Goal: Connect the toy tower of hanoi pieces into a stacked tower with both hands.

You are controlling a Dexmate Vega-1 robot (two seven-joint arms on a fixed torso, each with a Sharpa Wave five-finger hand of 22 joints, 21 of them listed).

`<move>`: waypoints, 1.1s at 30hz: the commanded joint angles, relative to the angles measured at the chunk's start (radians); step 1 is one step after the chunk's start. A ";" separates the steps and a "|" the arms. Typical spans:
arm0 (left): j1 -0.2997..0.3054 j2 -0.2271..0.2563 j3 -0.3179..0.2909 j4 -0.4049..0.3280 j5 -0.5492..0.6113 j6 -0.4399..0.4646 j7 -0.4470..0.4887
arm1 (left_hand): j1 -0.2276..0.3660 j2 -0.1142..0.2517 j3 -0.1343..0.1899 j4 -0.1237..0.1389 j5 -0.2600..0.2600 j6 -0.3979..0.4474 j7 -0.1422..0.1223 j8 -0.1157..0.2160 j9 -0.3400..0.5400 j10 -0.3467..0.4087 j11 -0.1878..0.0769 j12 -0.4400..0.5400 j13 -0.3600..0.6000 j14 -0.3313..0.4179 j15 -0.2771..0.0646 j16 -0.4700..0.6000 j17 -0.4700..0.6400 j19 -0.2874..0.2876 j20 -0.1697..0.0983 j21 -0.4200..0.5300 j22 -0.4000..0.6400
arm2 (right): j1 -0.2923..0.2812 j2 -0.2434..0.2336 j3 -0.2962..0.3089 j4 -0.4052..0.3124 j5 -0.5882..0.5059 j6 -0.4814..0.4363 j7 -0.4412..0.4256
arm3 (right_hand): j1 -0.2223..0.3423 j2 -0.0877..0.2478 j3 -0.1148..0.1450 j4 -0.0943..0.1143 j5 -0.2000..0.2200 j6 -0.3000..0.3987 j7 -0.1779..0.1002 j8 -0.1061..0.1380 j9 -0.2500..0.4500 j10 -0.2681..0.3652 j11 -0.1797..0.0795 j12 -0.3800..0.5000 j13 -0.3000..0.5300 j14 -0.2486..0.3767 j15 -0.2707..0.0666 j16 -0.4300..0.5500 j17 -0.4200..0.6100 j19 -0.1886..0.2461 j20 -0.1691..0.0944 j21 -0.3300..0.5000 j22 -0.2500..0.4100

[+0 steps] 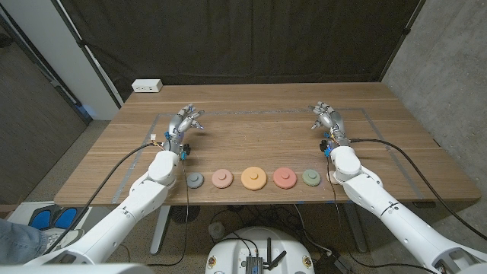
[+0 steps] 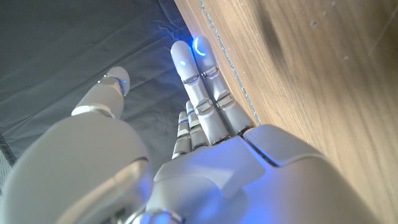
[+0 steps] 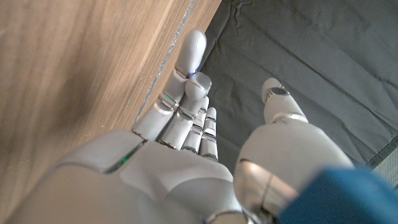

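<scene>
— Where do the pieces lie?
— Five discs sit in a row at the lower centre of the wooden surface (image 1: 259, 141): grey disc (image 1: 195, 180), pink disc (image 1: 221, 178), orange disc (image 1: 253, 178), red disc (image 1: 284, 178), green disc (image 1: 310, 177).
— And the hands?
— Left hand (image 1: 185, 122) at upper left, right hand (image 1: 326, 118) at upper right; both empty, fingers apart, well apart from the discs.
</scene>
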 commanded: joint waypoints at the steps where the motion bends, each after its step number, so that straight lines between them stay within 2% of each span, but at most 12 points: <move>1: 0.009 0.018 0.011 -0.052 0.097 0.069 0.092 | 0.026 -0.001 -0.010 0.000 0.006 0.006 -0.008 0.011 0.005 0.008 -0.009 0.008 0.007 -0.004 -0.061 0.014 0.002 -0.002 -0.055 0.008 0.000 | -0.006 -0.040 -0.022 -0.062 -0.118 -0.083 -0.068 | 0.029 -0.001 0.011 0.002 0.004 0.000 -0.008 0.005 0.006 -0.009 -0.004 -0.003 0.006 0.005 -0.056 0.005 0.000 -0.010 -0.010 0.007 0.000; 4: 0.010 0.034 0.019 -0.076 0.155 0.113 0.135 | 0.036 -0.004 -0.014 0.002 0.006 0.015 -0.013 0.015 0.006 0.012 -0.009 0.010 0.009 -0.003 -0.060 0.019 0.002 -0.003 -0.053 0.011 -0.001 | -0.004 -0.075 -0.047 -0.117 -0.232 -0.190 -0.129 | 0.036 0.002 0.011 0.009 0.002 0.004 -0.006 0.008 0.008 -0.022 0.021 -0.008 0.010 -0.002 -0.055 0.000 -0.010 -0.017 -0.009 0.007 -0.003; 12: 0.016 0.083 0.043 -0.159 0.316 0.256 0.236 | 0.051 -0.005 -0.022 0.006 0.005 0.025 -0.014 0.019 0.006 0.015 -0.009 0.012 0.014 -0.010 -0.060 0.021 -0.006 -0.008 -0.048 0.016 -0.002 | 0.006 -0.106 -0.083 -0.172 -0.361 -0.307 -0.166 | 0.032 0.006 0.008 0.019 0.000 0.012 -0.008 0.012 0.013 -0.042 0.038 -0.014 0.015 -0.012 -0.055 -0.006 -0.014 -0.027 -0.008 0.009 -0.007; 17: 0.014 0.100 0.059 -0.188 0.379 0.311 0.259 | 0.058 -0.005 -0.026 0.009 0.004 0.029 -0.014 0.021 0.007 0.018 -0.007 0.014 0.016 -0.012 -0.060 0.022 -0.011 -0.010 -0.048 0.019 -0.003 | 0.011 -0.112 -0.099 -0.186 -0.401 -0.346 -0.163 | 0.041 0.008 0.007 0.018 -0.001 0.013 -0.005 0.012 0.014 -0.060 0.034 -0.018 0.020 -0.024 -0.055 -0.015 -0.023 -0.037 -0.008 0.010 -0.010; 18: 0.013 0.103 0.061 -0.189 0.382 0.312 0.254 | 0.060 -0.005 -0.028 0.010 0.004 0.035 -0.016 0.023 0.008 0.018 -0.008 0.014 0.017 -0.012 -0.060 0.023 -0.012 -0.009 -0.048 0.021 -0.003 | 0.012 -0.109 -0.100 -0.186 -0.404 -0.347 -0.165 | 0.045 0.010 0.007 0.018 -0.002 0.009 -0.014 0.010 0.014 -0.063 0.034 -0.018 0.022 -0.026 -0.055 -0.015 -0.023 -0.039 -0.009 0.011 -0.012; 20: 0.009 0.105 0.062 -0.180 0.372 0.289 0.235 | 0.066 -0.004 -0.033 0.012 0.003 0.051 -0.022 0.031 0.010 0.024 -0.008 0.016 0.020 -0.012 -0.060 0.027 -0.015 -0.010 -0.048 0.024 -0.004 | 0.008 -0.102 -0.095 -0.171 -0.391 -0.310 -0.166 | 0.053 0.013 0.005 0.018 -0.003 -0.008 -0.050 0.002 0.015 -0.072 0.026 -0.019 0.027 -0.032 -0.055 -0.018 -0.028 -0.045 -0.008 0.013 -0.014; 22: 0.004 0.107 0.065 -0.174 0.381 0.280 0.234 | 0.072 -0.003 -0.039 0.014 0.002 0.065 -0.027 0.037 0.013 0.030 -0.016 0.019 0.023 -0.012 -0.060 0.033 -0.016 -0.012 -0.046 0.028 -0.004 | 0.007 -0.101 -0.097 -0.173 -0.400 -0.316 -0.169 | 0.057 0.015 0.003 0.018 -0.004 -0.007 -0.066 0.002 0.015 -0.076 0.013 -0.019 0.029 -0.040 -0.055 -0.026 -0.037 -0.049 -0.008 0.014 -0.016; 23: 0.002 0.108 0.067 -0.173 0.390 0.280 0.238 | 0.073 -0.002 -0.040 0.014 0.002 0.066 -0.028 0.038 0.013 0.030 -0.017 0.019 0.023 -0.013 -0.060 0.033 -0.016 -0.011 -0.046 0.029 -0.005 | 0.007 -0.104 -0.101 -0.179 -0.413 -0.329 -0.171 | 0.060 0.017 0.003 0.018 -0.004 -0.001 -0.070 0.005 0.014 -0.073 0.015 -0.017 0.030 -0.044 -0.055 -0.030 -0.043 -0.050 -0.009 0.015 -0.018; 24: 0.000 0.109 0.070 -0.174 0.401 0.285 0.244 | 0.074 -0.002 -0.040 0.014 0.002 0.068 -0.028 0.039 0.014 0.031 -0.019 0.019 0.023 -0.013 -0.060 0.033 -0.017 -0.013 -0.046 0.029 -0.005 | 0.007 -0.109 -0.107 -0.186 -0.427 -0.341 -0.170 | 0.065 0.018 0.001 0.018 -0.005 0.006 -0.071 0.007 0.014 -0.074 0.014 -0.017 0.032 -0.043 -0.056 -0.028 -0.043 -0.050 -0.009 0.017 -0.019; 28: -0.005 0.115 0.084 -0.187 0.446 0.323 0.258 | 0.078 0.000 -0.044 0.015 0.001 0.068 -0.033 0.039 0.015 0.030 -0.022 0.018 0.025 -0.017 -0.060 0.034 -0.021 -0.017 -0.043 0.030 -0.005 | 0.013 -0.129 -0.133 -0.222 -0.494 -0.414 -0.165 | 0.078 0.022 -0.002 0.017 -0.007 0.007 -0.034 0.005 0.013 -0.080 0.005 -0.017 0.037 -0.041 -0.056 -0.025 -0.043 -0.059 -0.009 0.018 -0.028; 33: 0.000 0.118 0.100 -0.225 0.508 0.383 0.290 | 0.082 0.002 -0.049 0.017 0.001 0.066 -0.034 0.038 0.015 0.034 -0.021 0.020 0.028 -0.020 -0.060 0.035 -0.026 -0.018 -0.040 0.034 -0.006 | 0.019 -0.148 -0.152 -0.254 -0.554 -0.471 -0.156 | 0.086 0.025 -0.005 0.017 -0.009 -0.008 -0.040 -0.002 0.013 -0.086 0.005 -0.017 0.040 -0.053 -0.055 -0.035 -0.055 -0.066 -0.009 0.016 -0.036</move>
